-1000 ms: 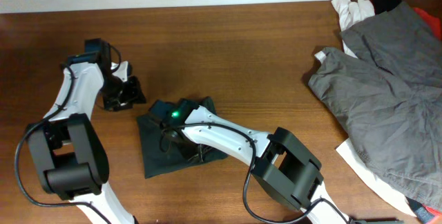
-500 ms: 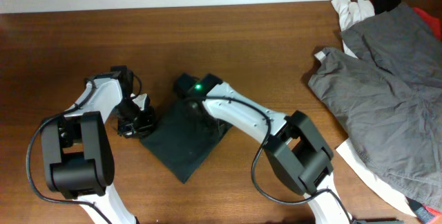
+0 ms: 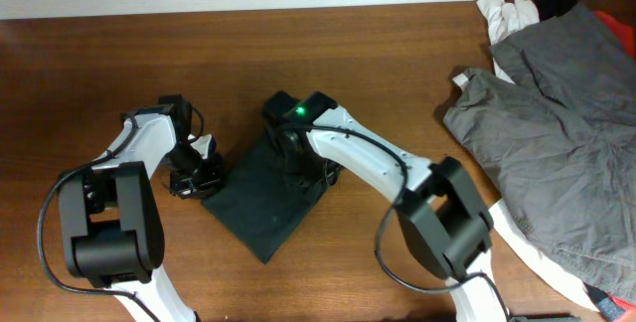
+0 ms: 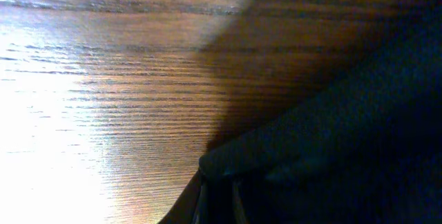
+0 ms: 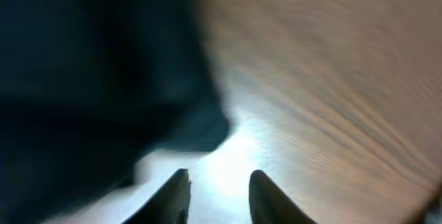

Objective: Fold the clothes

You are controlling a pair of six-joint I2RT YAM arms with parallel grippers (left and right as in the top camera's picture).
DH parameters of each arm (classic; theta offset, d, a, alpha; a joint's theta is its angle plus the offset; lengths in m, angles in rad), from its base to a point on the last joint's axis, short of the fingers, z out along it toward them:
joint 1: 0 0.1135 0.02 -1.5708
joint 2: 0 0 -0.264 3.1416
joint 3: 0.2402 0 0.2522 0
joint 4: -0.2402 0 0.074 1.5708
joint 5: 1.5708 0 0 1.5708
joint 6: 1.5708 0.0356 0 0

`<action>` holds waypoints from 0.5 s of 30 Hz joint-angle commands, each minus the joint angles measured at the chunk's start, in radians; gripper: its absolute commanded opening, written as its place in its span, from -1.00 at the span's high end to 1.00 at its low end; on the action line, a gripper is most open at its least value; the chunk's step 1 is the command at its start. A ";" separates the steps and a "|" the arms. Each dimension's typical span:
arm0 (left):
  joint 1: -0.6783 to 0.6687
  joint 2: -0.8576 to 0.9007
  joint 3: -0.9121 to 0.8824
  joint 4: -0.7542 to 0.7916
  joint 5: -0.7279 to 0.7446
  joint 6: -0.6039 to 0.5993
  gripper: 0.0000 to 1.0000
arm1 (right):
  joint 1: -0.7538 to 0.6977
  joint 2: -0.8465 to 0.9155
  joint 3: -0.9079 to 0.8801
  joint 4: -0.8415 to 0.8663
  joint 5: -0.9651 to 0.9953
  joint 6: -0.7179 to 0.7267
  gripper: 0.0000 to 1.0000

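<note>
At my left pincer (image 3: 202, 177): I'm pinching the shirt (image 3: 260, 205) corner, nearly closed | right pincer (image 5: 217, 184) hanging part-open, empty | next: squaring the fold.

Left of left gripper (image 3: 196, 175): bare table (image 3: 60, 74), I can pass freely.
Right of left gripper: shirt (image 3: 260, 198) lies against it, low and flat.
Between right gripper (image 5: 218, 193) fingertips: bare wood, with the shirt edge just beside them.
Over shirt: my right arm (image 3: 373, 163) crosses it and blocks that side.
Far right of right gripper: grey garments (image 3: 556, 133), well apart, open wood between.
</note>
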 commanded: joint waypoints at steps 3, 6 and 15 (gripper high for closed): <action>0.001 -0.006 -0.017 0.027 0.006 -0.010 0.70 | 0.029 -0.095 0.037 -0.001 -0.260 -0.291 0.18; 0.001 -0.006 -0.017 0.027 0.006 -0.010 0.68 | 0.043 -0.095 0.029 0.010 -0.261 -0.305 -0.01; 0.001 -0.006 -0.017 0.026 0.006 -0.010 0.64 | 0.058 -0.067 -0.058 0.129 -0.254 -0.367 -0.11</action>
